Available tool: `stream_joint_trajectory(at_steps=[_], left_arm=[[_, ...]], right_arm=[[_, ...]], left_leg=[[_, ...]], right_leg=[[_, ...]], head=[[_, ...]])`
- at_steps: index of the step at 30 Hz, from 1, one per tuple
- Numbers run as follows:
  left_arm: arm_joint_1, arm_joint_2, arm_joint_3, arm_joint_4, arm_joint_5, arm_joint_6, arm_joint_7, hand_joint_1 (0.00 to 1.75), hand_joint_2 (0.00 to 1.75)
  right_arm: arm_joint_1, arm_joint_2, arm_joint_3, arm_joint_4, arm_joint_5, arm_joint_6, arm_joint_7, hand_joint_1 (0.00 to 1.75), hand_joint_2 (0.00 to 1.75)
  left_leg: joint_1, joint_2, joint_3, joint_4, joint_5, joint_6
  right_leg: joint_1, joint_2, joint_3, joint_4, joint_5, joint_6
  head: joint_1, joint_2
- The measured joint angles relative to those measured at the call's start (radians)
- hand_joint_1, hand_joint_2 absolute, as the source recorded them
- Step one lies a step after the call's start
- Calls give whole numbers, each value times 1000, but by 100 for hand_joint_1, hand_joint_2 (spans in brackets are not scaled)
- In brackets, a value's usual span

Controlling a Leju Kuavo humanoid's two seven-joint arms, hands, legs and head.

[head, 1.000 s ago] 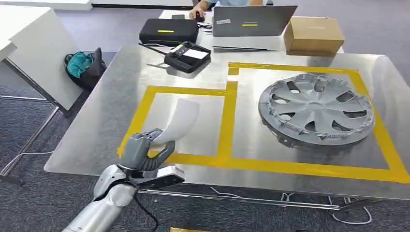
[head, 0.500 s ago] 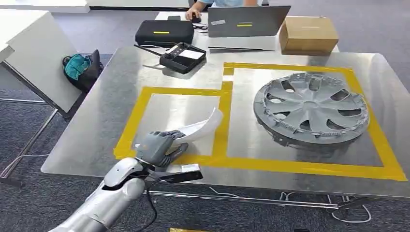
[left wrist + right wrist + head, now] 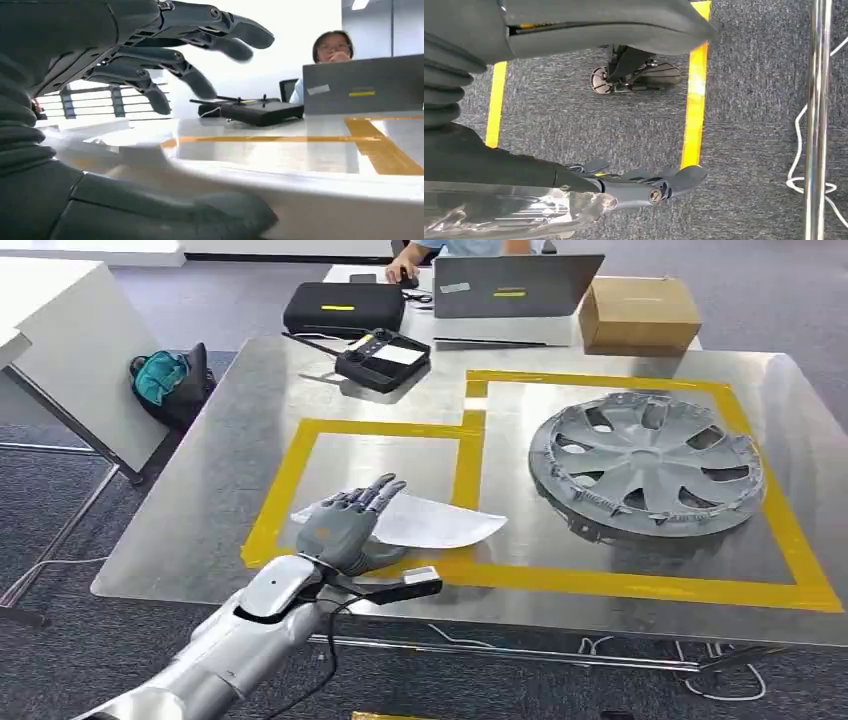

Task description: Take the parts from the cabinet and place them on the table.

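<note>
The left hand (image 3: 347,525) lies released, fingers spread above the near end of the curved white plastic panel (image 3: 432,522), which rests flat across the right-hand tape of the smaller yellow-taped square (image 3: 290,470) on the brushed steel table (image 3: 230,430); the thumb (image 3: 165,212) sits beside the panel's edge; the right hand (image 3: 644,185) hangs over grey carpet, holding nothing, fingers apart; at three o'clock from the panel lies a grey plastic wheel cover (image 3: 648,462); at twelve o'clock sits a black remote controller (image 3: 384,356).
</note>
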Motion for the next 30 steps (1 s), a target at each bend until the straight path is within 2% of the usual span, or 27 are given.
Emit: stream_joint_trajectory(at_steps=[5,13,15,17,18,19,20,22,23,24,25,27,28,29,30], left_arm=[[6,-6,0,0,16,43,-42,0,0],[81,-6,4,-90,111,86,-122,0,0],[117,-3,10,-136,153,97,-147,0,0],[154,0,21,-184,199,109,-181,0,0],[174,0,26,-209,220,115,-197,0,0],[190,2,29,-232,241,119,-213,0,0],[208,4,31,-256,264,124,-230,0,0],[259,10,44,-311,330,125,-272,0,0],[284,12,50,-337,367,128,-296,0,0],[305,15,56,-360,393,130,-312,0,0],[324,18,61,-382,407,131,-322,0,0],[347,25,73,-414,424,132,-333,0,0],[355,26,77,-429,439,132,-343,0,0],[364,28,82,-444,454,132,-352,0,0],[375,27,87,-459,472,133,-366,0,0]], right_arm=[[0,0,0,1,-3,0,-2,0,0],[5,0,-1,1,-26,-7,-1,0,0],[5,4,-5,1,-35,-13,10,0,0],[7,13,-9,-5,-41,-15,20,0,0],[8,15,-13,-10,-45,-15,24,0,0],[10,19,-14,-14,-48,-15,26,0,0],[10,23,-18,-19,-50,-15,29,0,0],[12,30,-27,-33,-57,-14,33,0,0],[15,33,-31,-39,-60,-12,34,0,0],[18,35,-34,-42,-61,-11,35,0,0],[20,36,-37,-47,-64,-11,35,0,0],[21,37,-42,-55,-66,-11,35,0,0],[18,41,-44,-56,-67,-11,35,0,0],[18,44,-45,-56,-69,-12,36,0,0],[18,47,-47,-59,-71,-14,36,0,0]], left_leg=[[0,0,-1,1,-1,1],[-8,0,-1,3,-4,10],[-11,0,-2,4,-5,16],[-10,1,0,-3,7,26],[2,3,5,-20,18,28],[4,4,6,-24,21,31],[6,4,3,-24,22,32],[7,7,0,-24,23,32],[8,9,-2,-24,25,31],[10,9,-4,-24,27,28],[13,8,-6,-23,30,23],[21,5,-12,-19,35,13],[22,3,-16,-14,37,4],[19,2,-22,-13,40,-3],[17,1,-22,-9,46,-11]], right_leg=[[-1,0,1,-1,0,1],[-8,0,1,-2,0,6],[-11,0,2,-4,1,11],[-11,1,5,-12,11,22],[-8,0,0,-8,1,24],[-6,-2,-8,12,-27,27],[-7,-2,-30,74,-72,29],[-12,-2,-87,231,-152,37],[-13,-3,-104,284,-169,41],[-14,-3,-96,285,-159,43],[-16,-3,-63,235,-126,46],[-24,-3,49,46,-49,56],[-26,1,85,-26,-66,68],[-18,14,94,-19,-50,48],[-19,16,85,-20,-52,40]], head=[[0,0],[0,0],[0,0],[-1,0],[-1,0],[2,0],[5,0],[4,0],[5,0],[5,0],[5,0],[5,0],[6,0],[7,0],[4,0]])
